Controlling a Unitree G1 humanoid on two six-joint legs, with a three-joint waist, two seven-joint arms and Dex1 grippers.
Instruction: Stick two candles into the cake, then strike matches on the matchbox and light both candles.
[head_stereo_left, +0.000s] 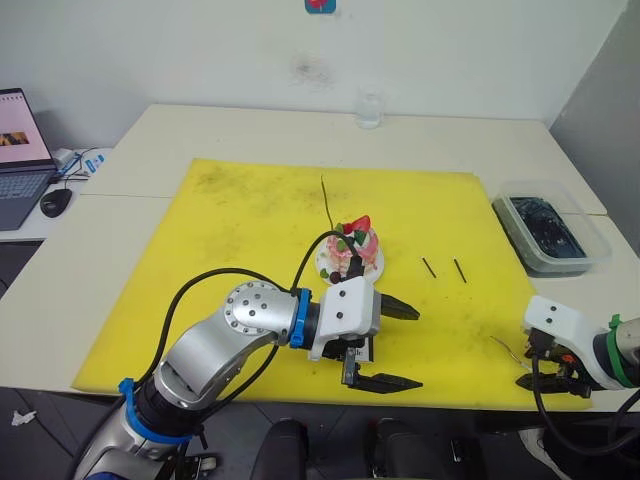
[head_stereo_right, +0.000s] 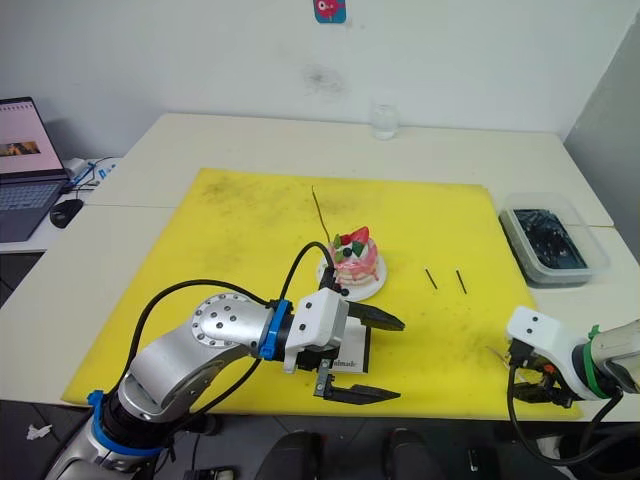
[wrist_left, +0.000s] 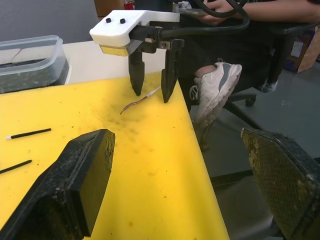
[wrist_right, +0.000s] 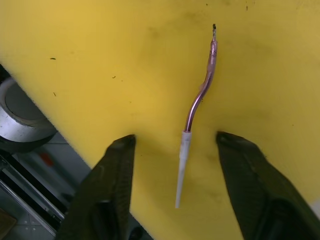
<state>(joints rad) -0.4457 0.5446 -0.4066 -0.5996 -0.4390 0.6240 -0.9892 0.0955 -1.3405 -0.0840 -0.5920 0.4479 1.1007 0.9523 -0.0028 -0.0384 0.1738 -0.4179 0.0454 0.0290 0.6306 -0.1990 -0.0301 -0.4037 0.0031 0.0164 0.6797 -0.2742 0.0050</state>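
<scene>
One candle (wrist_right: 199, 107) lies flat between spread fingers of right end effector (wrist_right: 175, 150), untouched.

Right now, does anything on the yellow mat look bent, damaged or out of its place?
Yes. The candle between the open fingers of the right gripper is kinked along its length, and it lies flat near the yellow mat edge, far from the cake. The other candle stands in the cake.
</scene>
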